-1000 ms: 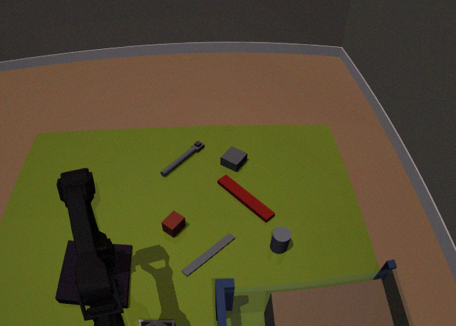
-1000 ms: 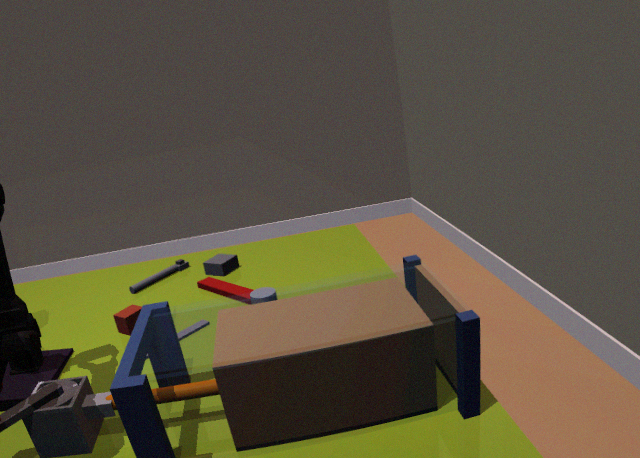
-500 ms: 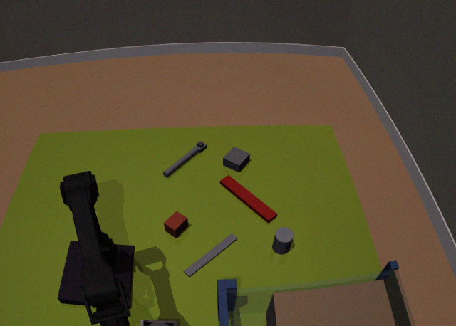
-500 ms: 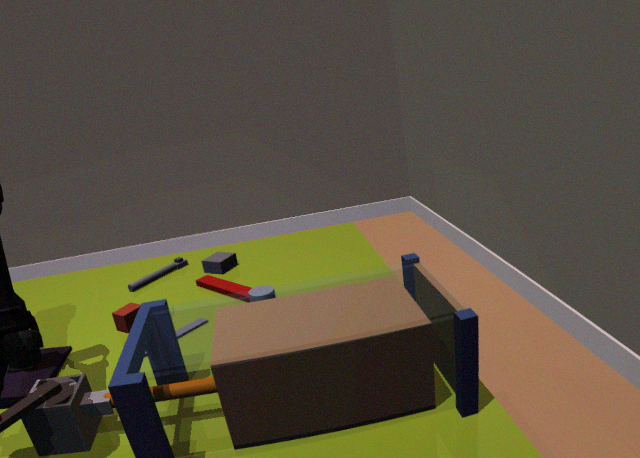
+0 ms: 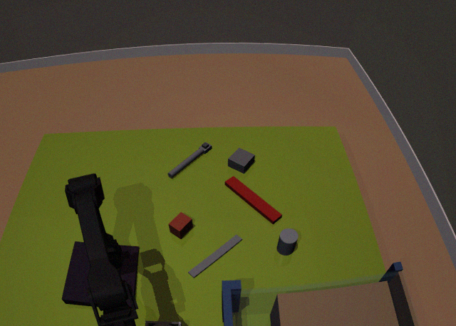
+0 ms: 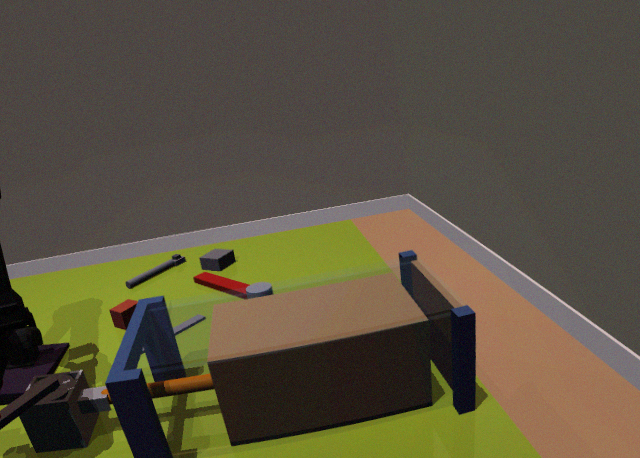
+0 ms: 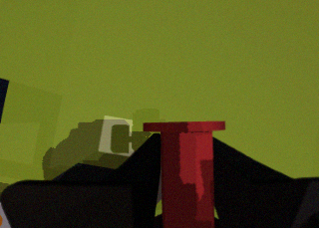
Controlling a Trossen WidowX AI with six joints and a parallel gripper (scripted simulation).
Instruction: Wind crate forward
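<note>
In the wrist view we see the gripper (image 7: 179, 140) only a little way open, its fingers closed against the red handle grip (image 7: 186, 178), which stands between them with its flanged end at twelve o'clock. In the exterior view the winch (image 6: 59, 417) sits at about eight o'clock, a dark crank arm (image 6: 28, 402) lying across its top. An orange strap (image 6: 188, 384) runs from the winch side through the blue frame (image 6: 125, 362) to the crate (image 6: 320, 360). We record the crate sitting flat inside the cubby, its front apart from the frame. The red bar (image 5: 253, 199) lies near centre in the top view.
</note>
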